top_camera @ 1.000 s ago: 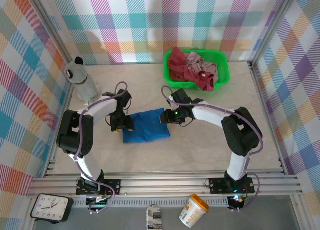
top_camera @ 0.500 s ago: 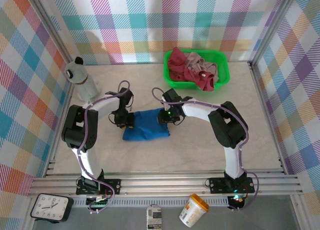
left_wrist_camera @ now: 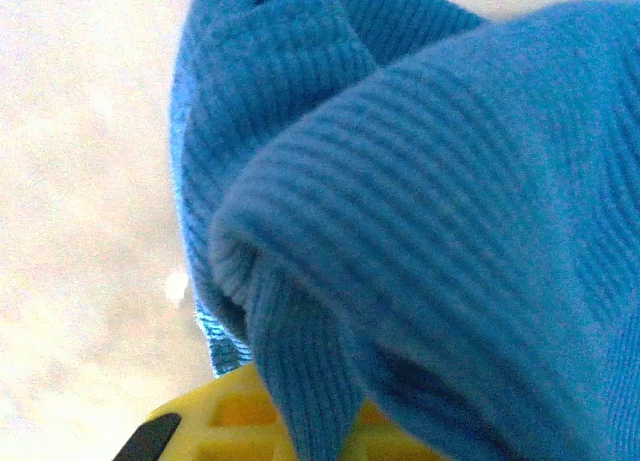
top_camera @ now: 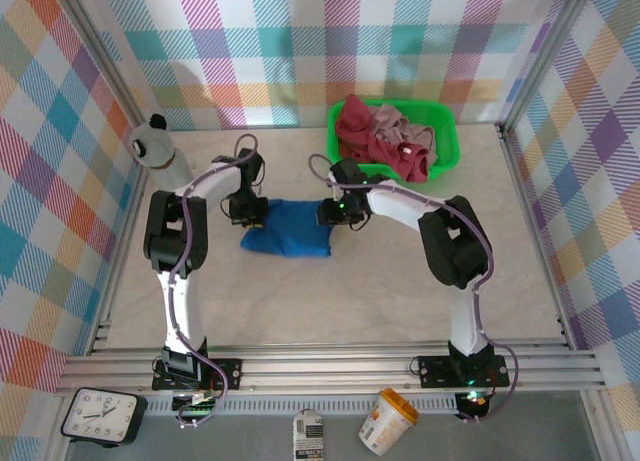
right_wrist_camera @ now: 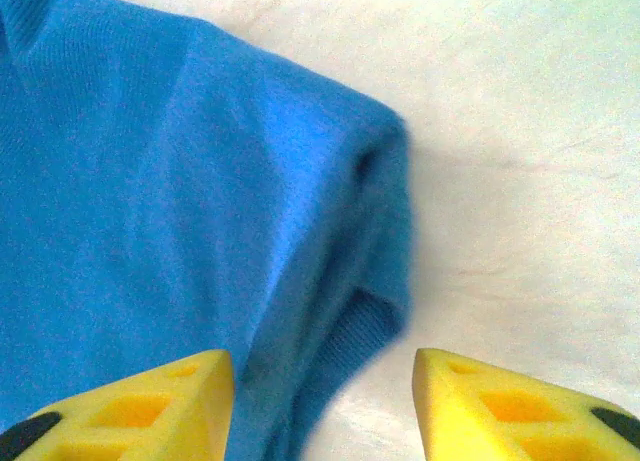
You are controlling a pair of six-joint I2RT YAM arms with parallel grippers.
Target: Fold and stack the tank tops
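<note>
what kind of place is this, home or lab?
Probably a lab test cell: plaid backdrop walls on aluminium framing, left arm and right arm bolted at the table edge, staged laundry in a green basket.

Left arm (top_camera: 178, 311), right arm (top_camera: 400, 203): white links, black joints, thin lilac cables (top_camera: 243, 146); fingertips (right_wrist_camera: 505, 406) yellow, lattice-cut

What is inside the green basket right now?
The dark red tank top and the pale pink tank top lie heaped together in the green basket. They cover its floor, so anything beneath them cannot be seen.
</note>
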